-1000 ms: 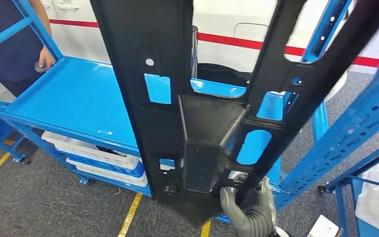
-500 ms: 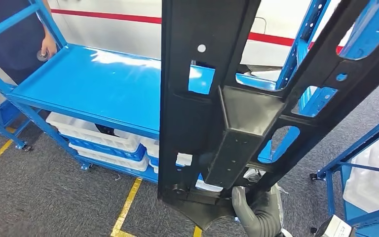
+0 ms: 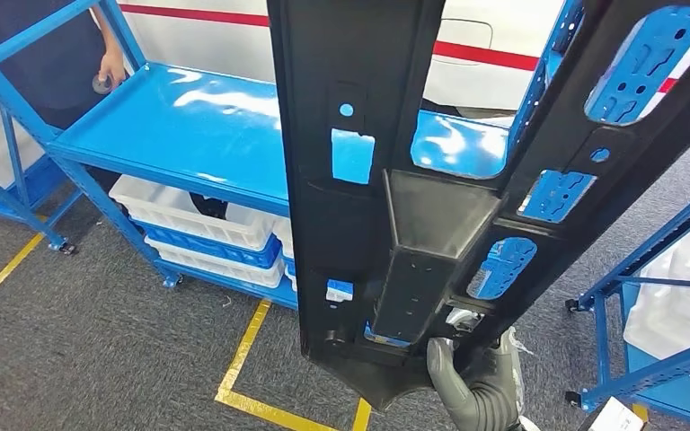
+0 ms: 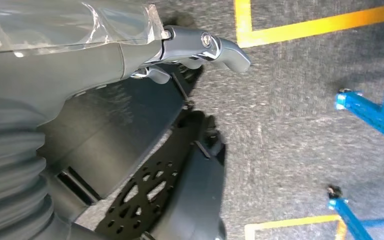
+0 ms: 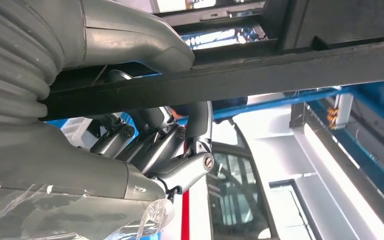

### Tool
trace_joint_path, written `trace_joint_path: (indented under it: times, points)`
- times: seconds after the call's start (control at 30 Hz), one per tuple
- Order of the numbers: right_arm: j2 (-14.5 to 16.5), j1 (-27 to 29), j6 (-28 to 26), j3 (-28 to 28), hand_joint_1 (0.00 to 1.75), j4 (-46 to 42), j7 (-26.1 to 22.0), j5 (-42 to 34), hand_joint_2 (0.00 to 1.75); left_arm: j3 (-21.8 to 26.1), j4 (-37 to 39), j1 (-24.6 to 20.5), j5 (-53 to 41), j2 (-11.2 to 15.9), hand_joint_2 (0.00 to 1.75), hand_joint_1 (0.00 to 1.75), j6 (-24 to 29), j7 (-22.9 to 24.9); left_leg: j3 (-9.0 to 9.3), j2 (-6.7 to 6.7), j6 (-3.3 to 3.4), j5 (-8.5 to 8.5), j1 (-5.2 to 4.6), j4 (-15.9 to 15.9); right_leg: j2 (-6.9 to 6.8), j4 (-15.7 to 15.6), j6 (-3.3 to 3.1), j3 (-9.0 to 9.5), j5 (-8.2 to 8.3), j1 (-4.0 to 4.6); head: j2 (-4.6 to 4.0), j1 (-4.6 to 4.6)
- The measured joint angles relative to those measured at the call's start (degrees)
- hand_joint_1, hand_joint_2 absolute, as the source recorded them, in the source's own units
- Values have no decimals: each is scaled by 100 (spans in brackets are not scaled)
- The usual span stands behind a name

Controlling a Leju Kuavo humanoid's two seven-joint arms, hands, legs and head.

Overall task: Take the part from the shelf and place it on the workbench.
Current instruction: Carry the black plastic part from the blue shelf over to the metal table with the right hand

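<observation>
**Black part held upright in the right hand, blue shelving behind**

Nearest in the head view, the right hand (image 3: 467, 377) grips the lower edge of the black part (image 3: 386, 206), a long stamped metal frame with cut-out windows and a box-shaped rib down its middle. The part stands nearly upright and close to the camera, blocking most of the middle of the scene. Below it lie grey carpet and yellow floor tape (image 3: 247, 359).

Behind the part stands a blue shelf unit (image 3: 189, 126) on castors; its top deck is bare and glossy, and white trays (image 3: 189, 220) sit stacked on the level beneath. A second blue rack (image 3: 656, 269) rises at the right, with white material just beside it. At the far left corner of the shelf a person (image 3: 63, 54) in dark clothing rests a hand on its edge. Farthest back is a white vehicle with a red stripe (image 3: 476, 52).

The right wrist view adds the grasp itself: the thumb lies over one face of a dark bar of the part (image 5: 280, 70) and the fingers (image 5: 150, 140) curl under it, clamping it.

The left wrist view shows the left hand (image 4: 200, 50) hanging over the carpet, its fingers partly bent with nothing between them, and more yellow tape (image 4: 320, 22) on the floor beside a blue rack foot (image 4: 360, 102).
</observation>
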Motion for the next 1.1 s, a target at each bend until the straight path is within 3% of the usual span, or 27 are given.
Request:
trace_joint_path:
  times: [0.07, 0.1, 0.17, 0.23, 0.27, 0.3, 0.33, 0.4, 0.47, 0.5, 0.57, 0.63, 0.67, 0.73, 0.77, 0.8, 0.83, 0.87, 0.93, 0.97, 1.03, 1.1]
  points:
    - [-2, -2, 0, -7, 175, 0, 5, 9, 175, -2, 0, 2, 11, 7, 175, 0, -11, -6, -49, -61, -60, 46, 13, 32, -108, -75, -46, -5, -3, -9, 0, -2]
    - [-4, -1, 0, -11, 175, 0, 9, 7, 175, -3, 0, 8, 15, 11, 175, 0, -14, -7, -93, -61, -97, -14, 28, 114, -166, -79, -81, -13, 20, -19, 0, -5]
    - [-9, 6, 0, -19, 175, 1, 14, -3, 175, -5, 0, 16, 18, 18, 175, 0, -15, -10, -314, -12, -188, -369, 75, 641, -290, -84, -138, -40, 69, -35, 0, -13]
    - [-11, 17, 0, -24, 175, 2, 16, -27, 175, -5, 0, 13, 20, 20, 175, 0, -16, -21, -654, 29, -278, -810, 124, 1506, -405, -82, -150, -86, 104, -36, 0, -19]
    - [-12, 21, 0, -26, 175, 2, 15, -39, 175, -5, 0, 10, 21, 21, 175, 0, -16, -26, -751, 42, -308, -915, 148, 1806, -463, -81, -144, -105, 118, -37, 0, -20]
    - [-12, 25, 1, -27, 175, 2, 14, -49, 175, -5, 0, 9, 21, 23, 175, 0, -16, -27, -738, 58, -328, -911, 168, 1892, -521, -81, -136, -117, 127, -38, 0, -20]
    - [-13, 26, 1, -29, 175, 2, 12, -54, 175, -5, 0, 12, 21, 25, 175, 0, -16, -22, -596, 83, -338, -801, 184, 1719, -575, -80, -128, -119, 131, -41, 0, -21]
    - [-13, 25, 2, -35, 175, 2, 4, -58, 175, -6, 0, 23, 21, 30, 175, 0, -15, -6, -75, 239, -333, -476, 196, 851, -675, -79, -100, -102, 123, -43, 0, -21]
    - [-14, 24, 4, -46, 175, 2, -3, -61, 175, -6, 0, 25, 21, 33, 175, 0, -15, -3, 280, 405, -256, -301, 149, 195, -754, -78, -47, -92, 112, -27, 0, -15]
    - [-15, 21, 5, -50, 175, 2, -4, -61, 175, -6, 0, 23, 21, 34, 175, 0, -13, -2, 326, 441, -205, -305, 120, 80, -789, -76, -15, -90, 105, -14, 0, -14]
    - [-16, 14, 8, -61, 175, 1, -11, -64, 175, -6, 0, 26, 19, 36, 175, 0, 17, 5, 292, 355, -109, -309, 94, 61, -870, -77, 52, -86, 89, -3, 0, -7]
    - [-16, 14, 9, -80, 175, 0, -25, -67, 175, -6, 0, 29, 12, 36, 175, 0, 99, 44, 287, 247, -21, -288, 107, 25, -768, 97, 105, -158, -47, -22, 0, -3]
    - [-19, 22, 10, -89, 175, -1, -32, -67, 175, -6, 0, 27, 7, 35, 175, 0, 144, 71, 289, 197, 20, -271, 116, 10, -647, 370, 119, -284, -208, -33, 0, -1]
    - [-22, 54, 7, -101, 175, 0, -40, -66, 175, -6, 0, 22, -2, 34, 175, 0, 219, 144, 269, 97, 77, -259, 105, 8, -415, 1254, 122, -727, -609, -31, 0, 6]
    - [-24, 76, -5, -104, 175, 0, -45, -62, 175, -6, 0, 23, -3, 34, 175, 0, 265, 199, 263, 39, 88, -257, 95, 10, -373, 1652, 120, -949, -731, -25, 0, 9]
    - [-25, 94, -22, -108, 175, 0, -50, -50, 175, -6, 0, 24, 1, 34, 175, 0, 326, 272, 262, -27, 94, -256, 85, 12, -355, 1870, 115, -1093, -741, -18, 0, 10]
    - [-26, 110, -46, -110, 175, 0, -55, -30, 175, -6, 0, 25, 9, 34, 175, 0, 393, 353, 268, -94, 96, -255, 78, 13, -344, 1843, 105, -1125, -627, -15, 0, 9]
    - [-28, 125, -76, -115, 175, 0, -56, -4, 175, -6, 0, 24, 24, 34, 175, 0, 457, 432, 280, -164, 94, -256, 75, 16, -319, 1559, 91, -1034, -402, -15, 0, 9]
    - [-32, 150, -135, -128, 175, -1, -50, 68, 175, -5, 0, 14, 74, 33, 175, 0, 548, 561, 292, -298, 80, -264, 62, 33, -105, 679, 60, -696, 86, -27, 0, 9]
    - [-34, 161, -161, -133, 175, -2, -40, 104, 175, -5, 0, 4, 96, 32, 175, 0, 582, 628, 278, -357, 62, -268, 54, 48, 7, 339, 46, -569, 231, -35, 0, 9]
    - [-37, 173, -194, -138, 175, -4, -11, 166, 175, -4, 0, -11, 119, 32, 175, 0, 646, 794, 227, -458, 13, -260, 48, 66, 100, 105, 16, -496, 280, -35, 0, 8]
    - [-36, 172, -217, -139, 175, -5, 18, 191, 175, -4, 0, -33, 90, 35, 175, 0, 737, 1038, 187, -523, -41, -252, 72, 81, -37, 96, -34, -497, 299, -33, 0, 7]
